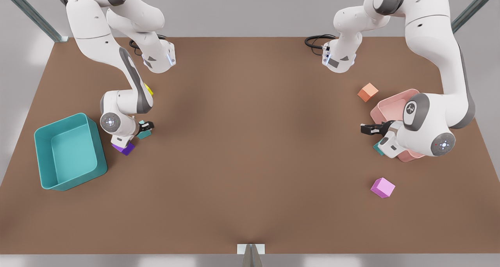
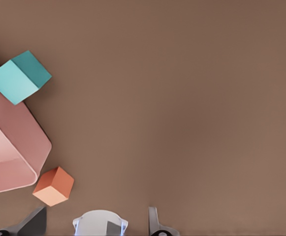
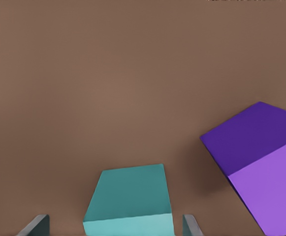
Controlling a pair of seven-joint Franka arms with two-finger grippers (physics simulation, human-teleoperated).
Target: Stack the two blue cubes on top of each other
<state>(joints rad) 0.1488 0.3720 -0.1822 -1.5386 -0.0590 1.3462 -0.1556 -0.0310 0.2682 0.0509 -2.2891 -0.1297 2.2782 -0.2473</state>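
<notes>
One blue cube (image 3: 128, 201) lies on the table between the open fingers of my right gripper (image 3: 115, 220), with a small gap on each side. In the front view this cube (image 1: 143, 133) and the right gripper (image 1: 147, 127) are at the left, near the teal bin. The other blue cube (image 2: 17, 76) rests against the pink bin's (image 2: 15, 142) outer wall; in the front view it (image 1: 377, 148) is partly hidden under the arm at the right. My left gripper (image 1: 369, 129) hovers open beside the pink bin, a little way from that cube, with nothing between its fingers (image 2: 34, 222).
A dark purple cube (image 1: 124, 147) sits right next to the right gripper's cube. An orange cube (image 1: 368, 92) and the pink bin (image 1: 390, 103) are near the left gripper. A pink cube (image 1: 382, 187) lies nearer the front edge. A teal bin (image 1: 69, 152) stands at the far left. A yellow cube (image 1: 149, 89) peeks from behind the arm.
</notes>
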